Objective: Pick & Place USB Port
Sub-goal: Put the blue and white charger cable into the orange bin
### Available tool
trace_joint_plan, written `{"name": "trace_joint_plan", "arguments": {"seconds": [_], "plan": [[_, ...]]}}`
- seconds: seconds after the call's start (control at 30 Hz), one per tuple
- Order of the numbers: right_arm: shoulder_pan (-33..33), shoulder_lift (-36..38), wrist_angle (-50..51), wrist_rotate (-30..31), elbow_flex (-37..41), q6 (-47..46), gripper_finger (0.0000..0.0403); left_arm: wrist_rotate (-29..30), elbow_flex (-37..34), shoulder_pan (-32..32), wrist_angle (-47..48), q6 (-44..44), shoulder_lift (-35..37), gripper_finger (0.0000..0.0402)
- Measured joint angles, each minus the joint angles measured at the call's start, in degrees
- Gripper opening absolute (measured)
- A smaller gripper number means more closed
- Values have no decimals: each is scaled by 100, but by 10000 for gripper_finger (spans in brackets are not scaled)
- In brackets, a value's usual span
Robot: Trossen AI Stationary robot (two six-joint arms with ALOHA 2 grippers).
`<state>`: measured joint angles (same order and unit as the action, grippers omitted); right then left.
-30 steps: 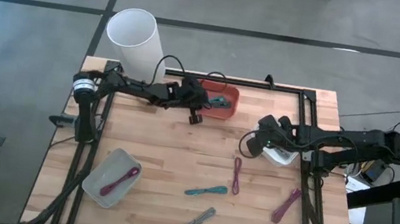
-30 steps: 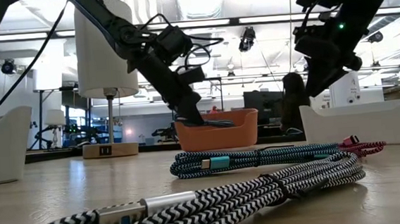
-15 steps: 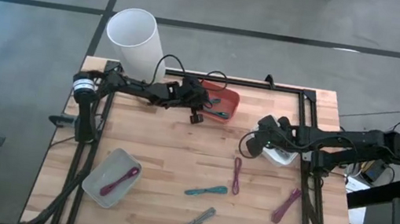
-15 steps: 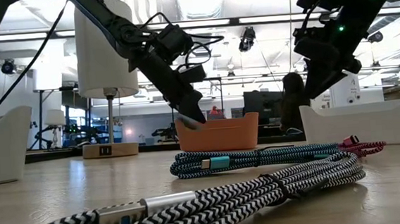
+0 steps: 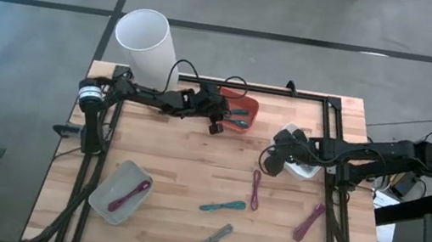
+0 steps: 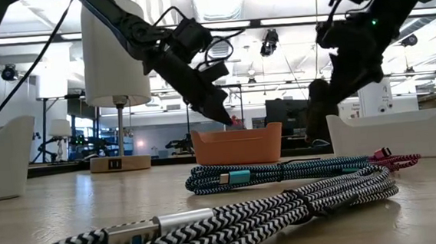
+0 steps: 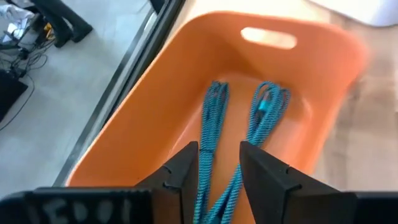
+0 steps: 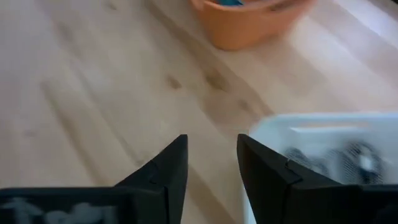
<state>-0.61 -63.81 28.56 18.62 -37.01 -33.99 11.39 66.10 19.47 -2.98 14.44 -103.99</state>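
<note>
The left gripper (image 7: 217, 163) hangs over the orange tray (image 7: 155, 118), jaws spread and empty; the teal cable (image 7: 214, 124) lies in the tray just beyond them. The right gripper (image 8: 210, 163), jaws spread, hovers beside the white bin (image 8: 323, 155).

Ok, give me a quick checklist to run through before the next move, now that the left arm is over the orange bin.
1. Teal cable lies inside the orange bin: ok.
2. Left gripper is open and empty, above the bin: ok.
3. Right gripper is open and empty, hanging above bare table beside the white tray: ok.
4. Cables left on the table, namely maroon, teal, striped and pink: not ok, still to be binned.
5. Path from the right gripper to the maroon cable is free: ok, judging by the high view.
6. Contents of the white tray: cannot tell.
</note>
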Motion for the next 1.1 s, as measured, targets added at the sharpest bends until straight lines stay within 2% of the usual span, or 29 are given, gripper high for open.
{"name": "trace_joint_plan", "arguments": {"seconds": [0.2, 0.4, 0.67, 0.93, 1.03, 1.1], "plan": [[272, -2, -650, -340, 2, 344, 156, 2, 70, -180, 137, -9, 193, 122], [679, -259, -1001, -574, 13, 463, 170, 0, 73, -341, 739, -14, 723, 122], [1260, -1321, -1474, -617, -40, 608, 171, -196, 44, -434, 1466, -159, 1469, 122], [1714, -2302, -2360, -1481, -483, 793, 169, -236, 27, -432, 1847, -260, 1758, 122], [1866, -2672, -2453, -1843, -746, 829, 169, -236, 18, -432, 1878, -262, 1730, 122], [1961, -2914, -2433, -1874, -918, 878, 169, -236, 18, -432, 1964, -265, 1722, 122]]}}
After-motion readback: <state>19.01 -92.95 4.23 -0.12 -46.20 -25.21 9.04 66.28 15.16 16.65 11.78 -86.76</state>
